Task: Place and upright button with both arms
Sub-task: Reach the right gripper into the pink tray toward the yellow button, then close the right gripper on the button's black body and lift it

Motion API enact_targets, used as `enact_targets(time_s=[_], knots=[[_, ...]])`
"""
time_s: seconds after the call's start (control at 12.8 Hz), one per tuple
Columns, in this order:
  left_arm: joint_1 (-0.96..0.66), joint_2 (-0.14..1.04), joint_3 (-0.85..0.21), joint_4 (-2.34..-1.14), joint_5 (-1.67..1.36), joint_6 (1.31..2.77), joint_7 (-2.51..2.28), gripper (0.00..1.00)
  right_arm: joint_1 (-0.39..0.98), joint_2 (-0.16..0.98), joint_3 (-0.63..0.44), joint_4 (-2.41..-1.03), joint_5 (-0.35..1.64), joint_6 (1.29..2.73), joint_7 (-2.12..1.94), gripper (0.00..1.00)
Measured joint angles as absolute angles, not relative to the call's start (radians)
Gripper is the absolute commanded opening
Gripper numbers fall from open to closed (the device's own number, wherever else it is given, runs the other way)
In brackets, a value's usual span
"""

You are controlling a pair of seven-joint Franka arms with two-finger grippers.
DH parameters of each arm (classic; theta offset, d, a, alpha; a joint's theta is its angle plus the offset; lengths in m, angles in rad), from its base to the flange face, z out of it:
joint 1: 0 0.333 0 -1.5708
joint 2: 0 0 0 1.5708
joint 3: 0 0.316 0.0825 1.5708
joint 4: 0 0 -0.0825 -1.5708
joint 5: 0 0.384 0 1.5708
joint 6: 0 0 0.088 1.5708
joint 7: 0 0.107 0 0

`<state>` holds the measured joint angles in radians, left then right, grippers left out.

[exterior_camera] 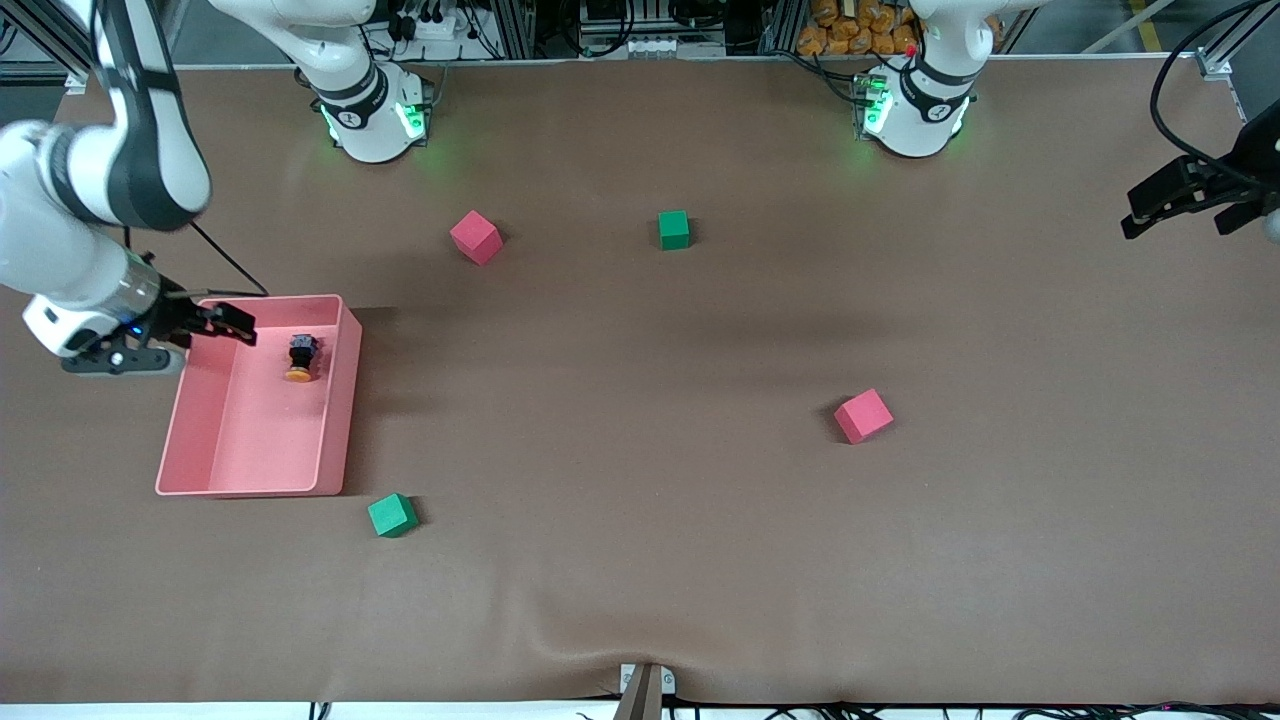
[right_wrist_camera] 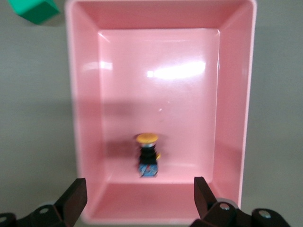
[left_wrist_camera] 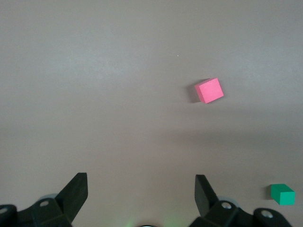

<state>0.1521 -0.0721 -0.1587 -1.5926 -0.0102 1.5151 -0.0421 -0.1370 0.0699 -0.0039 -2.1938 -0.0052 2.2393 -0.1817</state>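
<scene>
The button [exterior_camera: 301, 358] lies on its side in a pink tray [exterior_camera: 337, 400] at the right arm's end of the table, with its orange cap toward the front camera. In the right wrist view the button [right_wrist_camera: 147, 153] lies just ahead of the jaws, near the tray's end wall [right_wrist_camera: 156, 201]. My right gripper [exterior_camera: 238, 322] is open and empty over the tray's rim; it also shows in the right wrist view [right_wrist_camera: 139, 189]. My left gripper [exterior_camera: 1145, 210] is open and empty, waiting over bare table at the left arm's end; it also shows in the left wrist view [left_wrist_camera: 141, 182].
Two red cubes [exterior_camera: 476, 237] [exterior_camera: 863, 415] and two green cubes [exterior_camera: 674, 229] [exterior_camera: 392, 515] lie scattered on the brown table. The left wrist view shows a red cube [left_wrist_camera: 209, 90] and a green cube [left_wrist_camera: 282, 194]. The right wrist view shows a green cube [right_wrist_camera: 34, 9] beside the tray.
</scene>
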Motion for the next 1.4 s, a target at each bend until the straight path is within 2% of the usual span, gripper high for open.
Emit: enact_targets(time_s=[0.23,0.39,0.86,1.33,1.4], knots=[[0.021,-0.063,-0.035,-1.592,0.013,1.517,-0.043,1.00,-0.165,0.168,-0.005,-2.286,-0.005,2.434,-0.232,1.00],[0.014,-0.063,-0.021,-1.590,0.013,1.517,-0.043,1.00,-0.166,0.210,-0.004,-2.332,-0.005,2.504,-0.233,1.00],[0.009,-0.062,-0.021,-1.589,0.013,1.518,-0.043,1.00,-0.167,0.300,-0.004,-2.355,-0.004,2.571,-0.231,1.00],[0.007,-0.063,-0.021,-1.577,0.013,1.520,-0.041,1.00,-0.167,0.344,-0.004,-2.355,-0.004,2.627,-0.230,1.00],[0.007,-0.063,-0.021,-1.577,0.013,1.520,-0.041,1.00,-0.167,0.349,-0.005,-2.355,-0.004,2.633,-0.230,0.88]])
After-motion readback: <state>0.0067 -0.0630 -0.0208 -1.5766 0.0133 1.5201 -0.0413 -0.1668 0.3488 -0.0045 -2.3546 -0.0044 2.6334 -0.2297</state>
